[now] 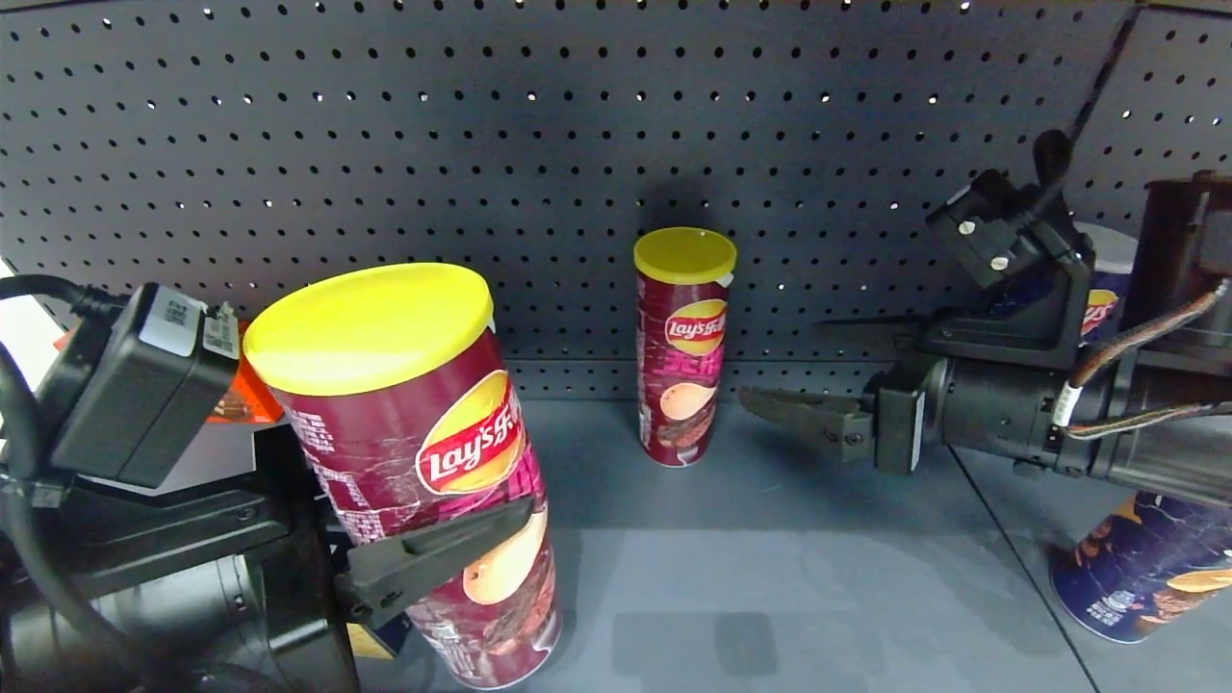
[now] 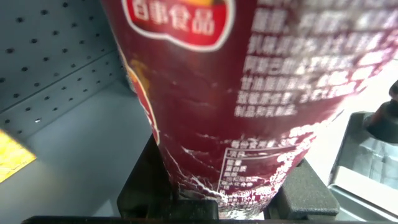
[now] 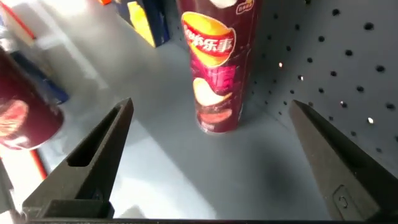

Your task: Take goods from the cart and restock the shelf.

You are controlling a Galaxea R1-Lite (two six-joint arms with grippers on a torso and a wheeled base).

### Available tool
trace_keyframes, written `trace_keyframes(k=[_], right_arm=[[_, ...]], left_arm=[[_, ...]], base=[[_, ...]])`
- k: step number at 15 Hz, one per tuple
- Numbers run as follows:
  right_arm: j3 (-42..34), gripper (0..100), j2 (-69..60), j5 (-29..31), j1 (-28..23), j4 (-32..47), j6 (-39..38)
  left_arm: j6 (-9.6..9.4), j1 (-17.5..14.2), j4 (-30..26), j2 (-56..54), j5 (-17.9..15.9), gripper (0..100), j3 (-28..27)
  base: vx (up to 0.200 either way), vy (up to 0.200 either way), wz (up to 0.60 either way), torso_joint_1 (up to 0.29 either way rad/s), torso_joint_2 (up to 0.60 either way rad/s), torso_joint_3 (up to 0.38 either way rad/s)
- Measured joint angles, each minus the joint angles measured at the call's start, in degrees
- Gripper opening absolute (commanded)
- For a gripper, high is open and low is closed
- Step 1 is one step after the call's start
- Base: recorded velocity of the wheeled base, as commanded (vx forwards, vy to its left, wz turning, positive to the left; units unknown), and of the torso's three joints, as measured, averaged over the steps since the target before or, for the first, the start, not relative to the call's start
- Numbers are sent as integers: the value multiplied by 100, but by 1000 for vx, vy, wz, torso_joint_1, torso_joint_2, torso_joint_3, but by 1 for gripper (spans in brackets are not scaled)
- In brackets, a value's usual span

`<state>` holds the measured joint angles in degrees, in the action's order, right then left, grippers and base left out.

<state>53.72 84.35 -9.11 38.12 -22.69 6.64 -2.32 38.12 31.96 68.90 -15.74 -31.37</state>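
Observation:
My left gripper (image 1: 452, 539) is shut on a maroon chip can (image 1: 414, 433) with a yellow lid, at the front left of the shelf. The can leans slightly and its base is close to the shelf floor (image 1: 770, 577). In the left wrist view the can (image 2: 249, 93) sits between the left gripper (image 2: 230, 193) fingers. A second maroon can (image 1: 681, 356) stands upright against the pegboard back (image 1: 577, 144). My right gripper (image 1: 799, 371) is open, just right of that can and apart from it. The right wrist view has the can (image 3: 214, 62) beyond the right gripper (image 3: 211, 107).
A blue chip can (image 1: 1145, 568) stands at the front right under my right arm, and another can (image 1: 1102, 289) is partly hidden behind it. Orange and white packaging (image 1: 241, 399) lies at the far left. The shelf floor between the two maroon cans is bare.

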Motion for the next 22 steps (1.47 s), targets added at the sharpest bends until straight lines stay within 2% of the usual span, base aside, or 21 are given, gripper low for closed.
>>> trace_keyframes(k=[3,8,13,17,22], right_arm=[[-4,100,284,-279,-34,-430,30],[-464,100,625,-482,-96,-1919,296],[-764,100,711,-1374,-380,-2327,310],[-770,100,868,-1651,-439,-2761,315],[-707,100,1163,-1679,-439,-2945,325]], left_arm=[[-4,-26,2,0,1,0,9],[-4,-34,-2,0,11,0,9],[-6,-33,-6,0,11,0,9],[-6,-33,-6,0,9,0,12],[-6,-33,-6,0,11,0,11]], base=[[0,0,0,0,0,0],[0,0,0,0,0,0],[0,0,0,0,0,0],[0,0,0,0,0,0],[0,0,0,0,0,0]])
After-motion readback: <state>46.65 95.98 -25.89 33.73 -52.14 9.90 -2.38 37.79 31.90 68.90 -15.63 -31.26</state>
